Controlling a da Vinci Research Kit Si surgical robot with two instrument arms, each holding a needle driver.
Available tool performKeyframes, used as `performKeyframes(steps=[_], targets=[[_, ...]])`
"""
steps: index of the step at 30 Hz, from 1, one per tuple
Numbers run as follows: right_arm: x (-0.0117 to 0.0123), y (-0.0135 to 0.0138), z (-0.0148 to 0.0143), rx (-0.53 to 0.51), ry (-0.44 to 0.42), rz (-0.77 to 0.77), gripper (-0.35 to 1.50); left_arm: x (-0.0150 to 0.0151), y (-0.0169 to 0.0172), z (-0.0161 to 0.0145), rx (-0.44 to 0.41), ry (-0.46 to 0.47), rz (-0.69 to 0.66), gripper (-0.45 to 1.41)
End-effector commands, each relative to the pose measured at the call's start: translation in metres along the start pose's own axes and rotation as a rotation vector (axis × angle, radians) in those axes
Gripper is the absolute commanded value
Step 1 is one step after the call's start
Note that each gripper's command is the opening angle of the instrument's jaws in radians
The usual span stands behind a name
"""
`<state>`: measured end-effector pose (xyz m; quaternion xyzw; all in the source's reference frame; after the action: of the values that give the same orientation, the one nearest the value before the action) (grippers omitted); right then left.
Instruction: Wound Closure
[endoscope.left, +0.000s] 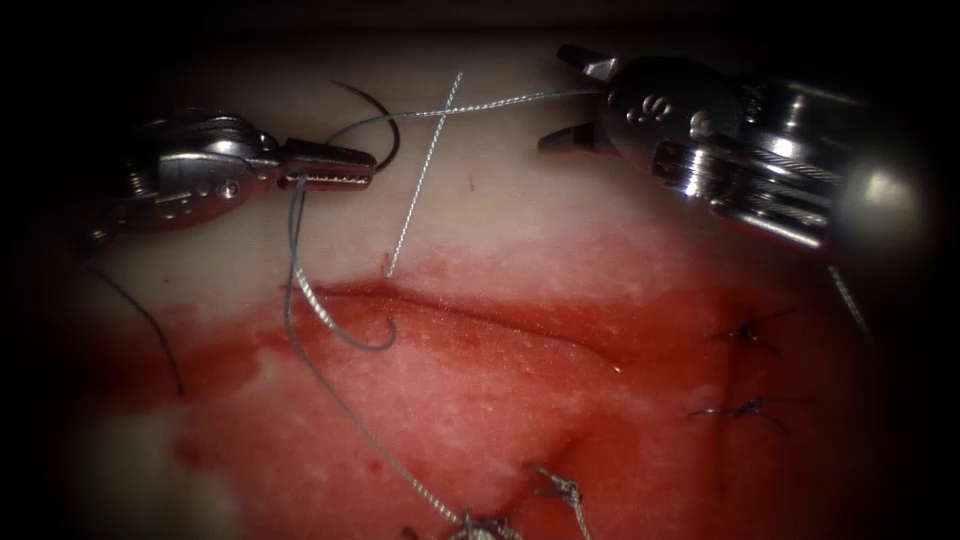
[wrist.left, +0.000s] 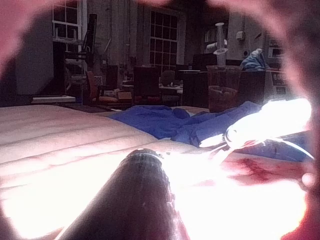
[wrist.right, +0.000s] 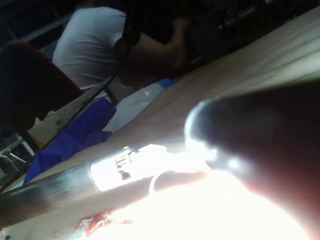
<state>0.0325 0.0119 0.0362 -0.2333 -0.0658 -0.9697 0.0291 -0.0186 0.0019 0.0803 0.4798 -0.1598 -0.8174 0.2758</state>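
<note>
Steel-grey, the curved needle (endoscope.left: 345, 325) lies at the left tool's jaw tips, well above the cut (endoscope.left: 480, 315), its bow bulging to the right, its free end pointing to the upper left; neither end enters the tissue (endoscope.left: 500, 400). The left tool (endoscope.left: 330, 165) pinches the thread (endoscope.left: 420, 195) between pressed jaws. The right tool (endoscope.left: 575, 100) hangs with jaws spread, holding nothing.

You are looking past the bench at a crumpled blue cloth (wrist.left: 165, 122) lying on the pale table (wrist.left: 55, 135), a clear plastic cup (wrist.left: 222, 87) standing behind it, and a person in a white shirt (wrist.right: 87, 42) sitting beside a red chair (wrist.right: 30, 85).
</note>
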Motion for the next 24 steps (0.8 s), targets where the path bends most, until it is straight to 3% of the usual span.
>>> performKeyframes(steps=[1,15,21,24], targets=[[-0.001,-0.0015,-0.0005,0.006,-0.003,0.004,0.9,-0.0001,-0.0016,-0.0005,0.017,-0.001,0.005,-0.45],[0.0012,-0.0024,0.002,0.023,0.069,-0.054,0.85,0.0003,-0.0018,-0.0005,0.02,-0.002,0.002,-0.45],[0.0017,-0.0022,0.0025,0.028,0.139,-0.073,0.56,0.0003,-0.0019,-0.0006,0.026,0.0,0.001,-0.4],[0.0017,-0.0021,0.0024,0.023,0.144,-0.136,0.19,0.0004,-0.0019,-0.0006,0.026,-0.001,0.001,-0.37]])
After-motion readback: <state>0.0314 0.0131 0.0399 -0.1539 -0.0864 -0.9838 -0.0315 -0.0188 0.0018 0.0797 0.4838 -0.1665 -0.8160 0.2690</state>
